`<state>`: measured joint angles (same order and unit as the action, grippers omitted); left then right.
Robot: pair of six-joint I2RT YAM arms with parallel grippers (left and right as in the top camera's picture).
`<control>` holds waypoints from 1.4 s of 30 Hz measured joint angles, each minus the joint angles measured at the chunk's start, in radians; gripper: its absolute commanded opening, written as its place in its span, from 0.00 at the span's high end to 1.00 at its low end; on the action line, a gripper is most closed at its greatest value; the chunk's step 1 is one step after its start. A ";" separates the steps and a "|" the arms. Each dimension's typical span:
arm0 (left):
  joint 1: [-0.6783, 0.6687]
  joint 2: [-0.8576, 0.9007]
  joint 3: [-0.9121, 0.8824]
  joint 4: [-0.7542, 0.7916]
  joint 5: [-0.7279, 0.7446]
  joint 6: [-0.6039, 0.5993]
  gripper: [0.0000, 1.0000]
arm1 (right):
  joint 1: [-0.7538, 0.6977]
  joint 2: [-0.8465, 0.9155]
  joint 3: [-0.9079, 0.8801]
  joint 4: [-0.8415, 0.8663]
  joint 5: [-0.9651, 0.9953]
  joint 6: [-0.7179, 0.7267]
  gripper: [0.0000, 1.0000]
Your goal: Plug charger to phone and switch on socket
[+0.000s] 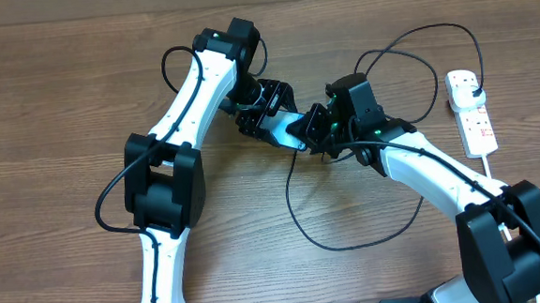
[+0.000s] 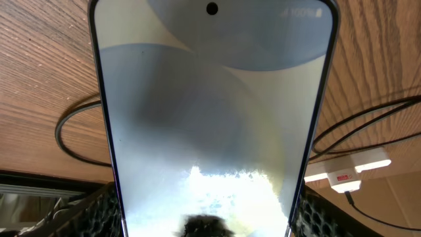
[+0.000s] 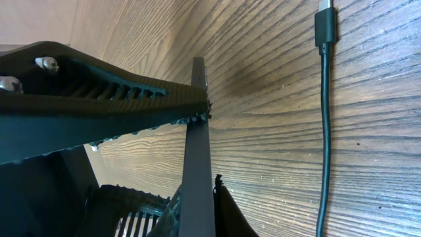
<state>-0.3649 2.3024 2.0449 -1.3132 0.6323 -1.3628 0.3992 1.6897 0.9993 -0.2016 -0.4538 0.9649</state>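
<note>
At the left of the table (image 1: 51, 99), the left arm reaches up and then bends back toward the middle, where the left gripper (image 1: 271, 112) holds one end of the phone (image 1: 294, 129). In the left wrist view the lit screen fills the frame, and the ribbed fingers (image 2: 92, 214) press on its two long edges, so the jaws stand wide apart, clamped across the phone's width. The phone sits between the two grippers, lifted and tilted.

Just to its right, the right gripper (image 1: 321, 130) meets the phone's other end. In the right wrist view the phone shows edge-on as a thin dark slab. One toothed finger touches it from one side and the other finger lies against the opposite face, so the jaws are nearly together, pinching the phone's thickness.

The charger (image 1: 337, 249) loops over the wood below and behind the right arm. Its connector tip (image 3: 325, 26) lies flat on the table, apart from the phone's edge and free of both grippers.

At the far right lies the socket (image 1: 472, 113), well apart from both grippers. The charger's black plug (image 1: 473, 86) sits in its upper end, and the thick white cord (image 1: 493, 168) trails off the lower end.
</note>
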 measured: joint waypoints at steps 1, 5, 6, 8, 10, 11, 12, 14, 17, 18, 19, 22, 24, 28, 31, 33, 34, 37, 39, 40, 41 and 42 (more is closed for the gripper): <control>0.000 0.000 0.000 0.000 0.000 0.000 0.21 | 0.000 0.000 0.000 0.000 -0.001 0.000 0.94; 0.000 0.000 0.000 0.002 0.001 0.000 0.16 | -0.001 0.000 0.000 0.006 0.001 -0.006 0.96; 0.000 0.000 0.000 0.002 0.004 0.000 0.14 | -0.003 0.000 0.000 0.006 0.001 -0.004 0.96; 0.000 0.000 0.001 0.006 0.023 0.014 0.08 | -0.011 0.000 0.000 0.005 -0.003 0.000 0.96; 0.000 0.000 0.003 0.028 0.041 0.056 0.07 | -0.023 0.000 0.000 0.004 -0.011 0.000 0.96; 0.000 0.000 0.004 0.046 0.055 0.087 0.07 | -0.030 0.000 0.000 0.006 -0.012 -0.001 0.96; 0.000 0.000 0.004 0.065 0.076 0.130 0.07 | -0.043 0.000 0.000 0.007 -0.016 -0.004 0.96; 0.007 0.000 0.004 0.088 0.109 0.205 0.07 | -0.066 0.000 0.000 0.002 -0.025 -0.013 0.96; 0.020 0.000 0.005 0.127 0.175 0.329 0.07 | -0.098 -0.001 0.000 -0.012 -0.040 -0.027 0.96; 0.028 0.000 0.005 0.145 0.202 0.371 0.07 | -0.108 -0.003 0.000 -0.022 -0.044 -0.031 0.96; 0.039 0.000 0.005 0.161 0.231 0.414 0.07 | -0.117 -0.008 0.000 -0.030 -0.047 -0.035 0.96; 0.077 0.000 0.006 0.196 0.329 0.528 0.09 | -0.141 -0.028 0.000 -0.039 -0.059 -0.043 0.96; 0.103 0.000 0.005 0.216 0.394 0.595 0.09 | -0.161 -0.056 0.000 -0.041 -0.067 -0.049 0.96; 0.146 0.000 0.006 0.280 0.513 0.700 0.09 | -0.212 -0.142 0.000 -0.011 -0.073 -0.049 0.96; 0.159 0.000 0.006 0.355 0.583 0.737 0.10 | -0.239 -0.201 0.000 0.056 -0.068 -0.027 0.96; 0.159 0.000 0.006 0.407 0.619 0.742 0.11 | -0.244 -0.224 0.000 0.114 -0.059 0.002 0.96; 0.157 0.000 0.006 0.437 0.633 0.739 0.11 | -0.243 -0.235 0.000 0.153 -0.054 0.027 0.96; 0.155 0.000 0.006 0.545 0.660 0.698 0.11 | -0.231 -0.245 0.000 0.227 -0.024 0.114 0.96; 0.149 0.000 0.006 0.622 0.667 0.654 0.11 | -0.214 -0.245 0.000 0.233 0.019 0.184 0.96; 0.148 0.000 0.007 0.674 0.669 0.619 0.12 | -0.202 -0.245 0.000 0.231 0.043 0.219 0.96; 0.146 0.000 0.008 0.723 0.670 0.584 0.12 | -0.187 -0.245 0.000 0.230 0.073 0.255 0.96; 0.144 0.000 0.008 0.769 0.670 0.549 0.13 | -0.169 -0.245 0.000 0.230 0.107 0.293 0.96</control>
<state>-0.2211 2.3024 2.0533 -0.5446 1.3022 -0.8139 0.2306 1.4445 0.9997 0.0284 -0.3466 1.2583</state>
